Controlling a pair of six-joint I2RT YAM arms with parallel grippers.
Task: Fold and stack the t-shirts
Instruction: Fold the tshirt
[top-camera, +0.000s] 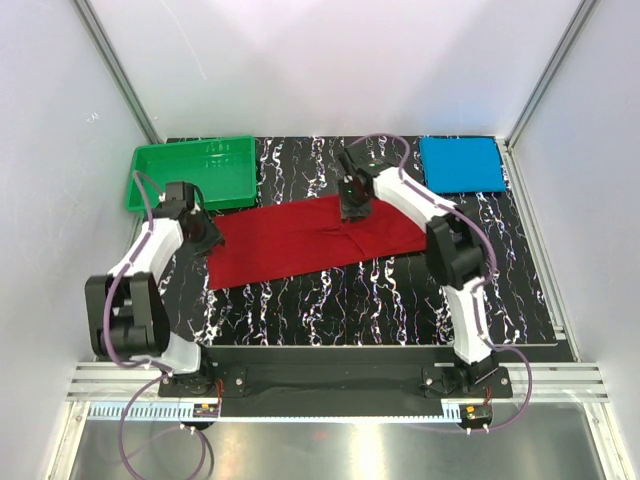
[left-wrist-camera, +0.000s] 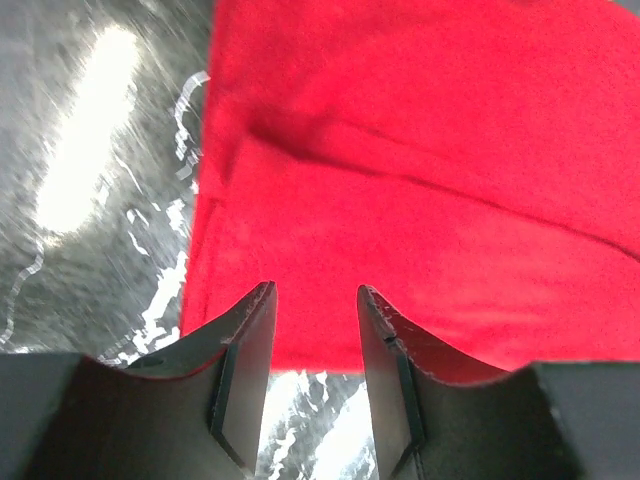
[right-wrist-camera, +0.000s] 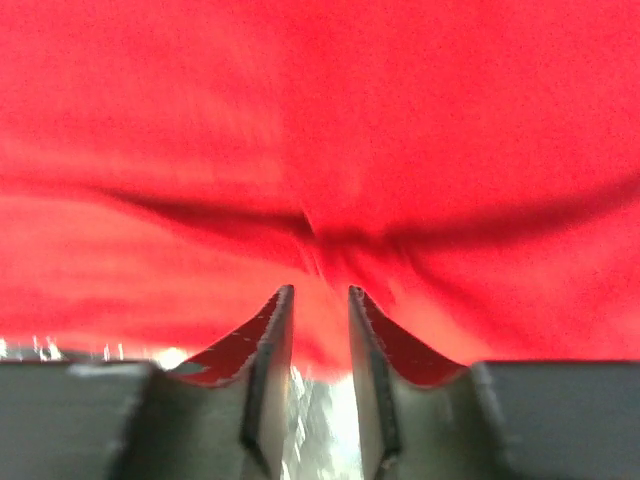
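The deep red t-shirt (top-camera: 300, 245) lies as a long folded band across the black marbled mat, slanting from lower left to upper right. A bright blue board rests flat at the back right corner. My left gripper (top-camera: 207, 238) is at the band's left end. In its wrist view it (left-wrist-camera: 315, 290) stands open, with the red t-shirt (left-wrist-camera: 420, 200) edge just past the fingertips and bare mat between the jaws. My right gripper (top-camera: 352, 208) is over the band's far edge. Here it (right-wrist-camera: 320, 290) is open by a narrow gap, low over the creased red t-shirt (right-wrist-camera: 320, 120).
A green plastic tray (top-camera: 190, 175) stands at the back left, close behind my left arm. The mat (top-camera: 330, 300) ends at metal rails in front and at white walls with aluminium posts on both sides.
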